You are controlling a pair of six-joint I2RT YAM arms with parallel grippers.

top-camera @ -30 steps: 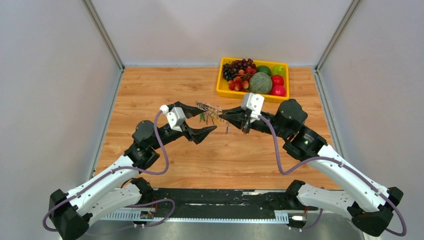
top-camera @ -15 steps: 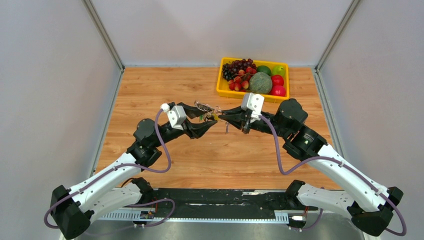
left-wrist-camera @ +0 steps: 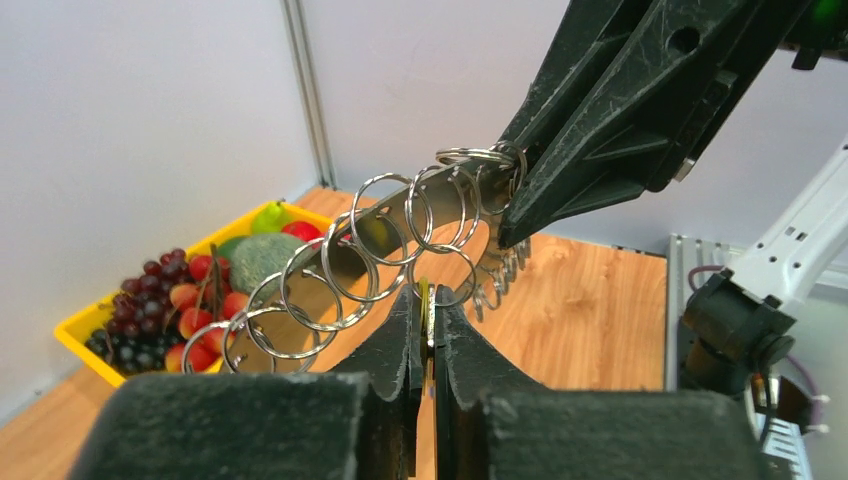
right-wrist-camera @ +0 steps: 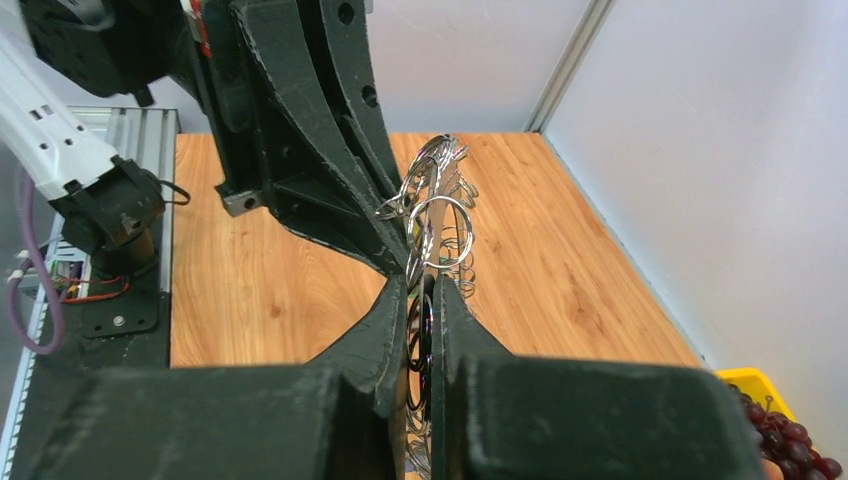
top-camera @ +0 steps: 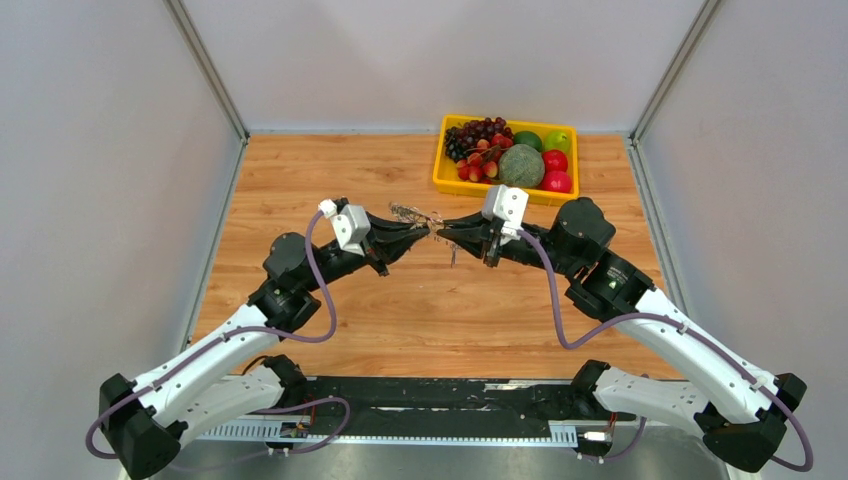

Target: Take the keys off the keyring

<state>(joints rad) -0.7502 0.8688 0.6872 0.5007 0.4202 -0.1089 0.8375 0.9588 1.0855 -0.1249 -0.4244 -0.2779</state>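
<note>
The keyring (left-wrist-camera: 395,215), a flat grey metal ring fringed with wire loops, hangs in the air above the table between both arms. My right gripper (right-wrist-camera: 422,292) is shut on its edge, seen from the left wrist as black fingers (left-wrist-camera: 610,110) clamped at the ring's far end. One of the keys (left-wrist-camera: 428,312), yellow-headed and hanging from a loop, is pinched edge-on by my shut left gripper (left-wrist-camera: 428,296). From above, the left gripper (top-camera: 420,236) and right gripper (top-camera: 447,228) almost meet at the keyring (top-camera: 412,214). Other keys are hard to make out.
A yellow tray (top-camera: 438,178) holding grapes, a melon and other fruit stands at the back right of the wooden table (top-camera: 330,180), also seen in the left wrist view as a yellow tray (left-wrist-camera: 72,338). Grey walls enclose the table on three sides.
My left gripper was wide open under the ring; it has swung up and closed on a hanging key. The right gripper and keyring have stayed put.
</note>
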